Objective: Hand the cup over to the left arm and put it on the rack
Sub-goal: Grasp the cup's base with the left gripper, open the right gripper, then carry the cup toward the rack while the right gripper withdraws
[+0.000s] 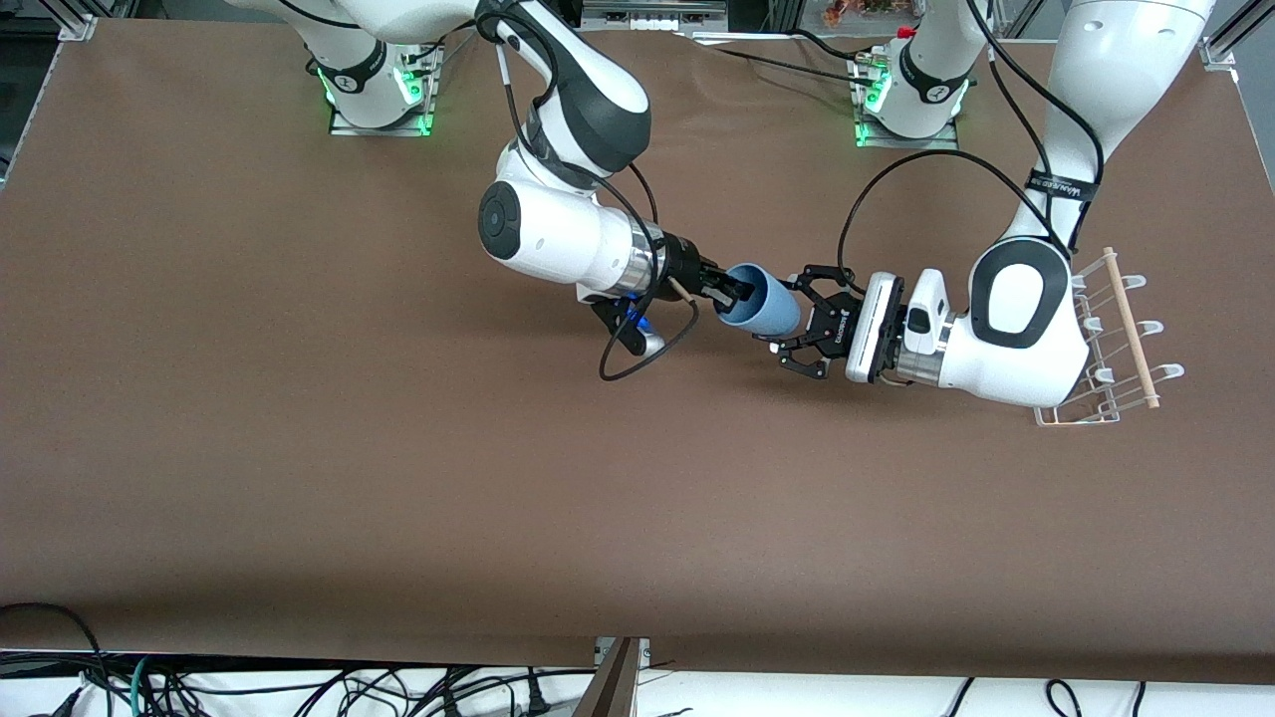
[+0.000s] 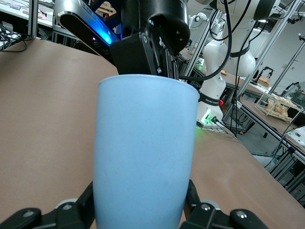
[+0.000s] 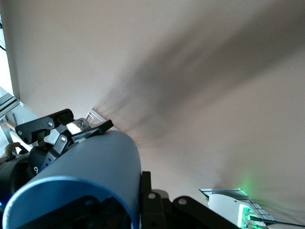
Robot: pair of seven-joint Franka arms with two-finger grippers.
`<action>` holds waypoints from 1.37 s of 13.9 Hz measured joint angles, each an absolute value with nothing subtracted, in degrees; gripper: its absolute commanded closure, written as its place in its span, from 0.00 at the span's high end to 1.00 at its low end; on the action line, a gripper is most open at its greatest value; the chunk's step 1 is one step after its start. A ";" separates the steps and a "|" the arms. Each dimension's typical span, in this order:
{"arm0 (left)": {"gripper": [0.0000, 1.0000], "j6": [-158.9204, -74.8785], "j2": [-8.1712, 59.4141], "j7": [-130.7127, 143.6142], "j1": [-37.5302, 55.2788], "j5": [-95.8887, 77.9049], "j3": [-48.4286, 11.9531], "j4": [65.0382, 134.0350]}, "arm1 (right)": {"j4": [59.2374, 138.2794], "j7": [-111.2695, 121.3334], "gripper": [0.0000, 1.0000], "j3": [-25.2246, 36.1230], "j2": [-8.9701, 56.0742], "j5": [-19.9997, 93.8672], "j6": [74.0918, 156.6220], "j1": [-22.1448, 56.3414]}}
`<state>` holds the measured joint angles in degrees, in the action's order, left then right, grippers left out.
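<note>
The light-blue cup [image 1: 762,304] is held lying sideways in the air over the middle of the table. My right gripper [image 1: 732,291] is shut on its rim, one finger inside and one outside; the right wrist view shows the cup [image 3: 95,162] pinched at that gripper [image 3: 128,210]. My left gripper [image 1: 787,317] is open, its black fingers on either side of the cup's base, close to its wall. The left wrist view shows the cup [image 2: 143,152] filling the space between that gripper's [image 2: 140,210] jaws. The white wire rack [image 1: 1121,329] stands at the left arm's end of the table, partly hidden by the left arm.
The brown table [image 1: 299,448] stretches wide toward the front camera. A black cable loop [image 1: 647,349] hangs under the right wrist. Both arm bases [image 1: 379,80] stand along the table's edge farthest from the front camera.
</note>
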<state>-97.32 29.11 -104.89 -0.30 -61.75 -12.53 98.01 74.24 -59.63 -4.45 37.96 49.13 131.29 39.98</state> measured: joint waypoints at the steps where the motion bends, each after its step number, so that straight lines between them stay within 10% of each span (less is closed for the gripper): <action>1: 0.00 -97.35 29.11 -104.90 -0.33 -61.76 -12.57 98.00 | 74.24 -59.63 0.73 -4.45 37.96 49.13 131.29 39.97; 3: 0.00 -97.22 29.11 -105.07 -0.37 -61.77 -13.03 97.99 | 74.05 -59.63 0.97 -4.27 37.96 49.13 131.52 39.72; 10: 0.00 -97.25 29.05 -104.88 -2.41 -62.55 -13.29 97.04 | 72.39 -59.54 0.98 -3.55 34.50 48.43 123.44 33.71; 19: 0.00 -95.22 26.64 -93.43 -3.88 -41.26 -12.68 90.18 | 72.03 -49.86 0.98 4.23 25.09 32.24 86.86 20.19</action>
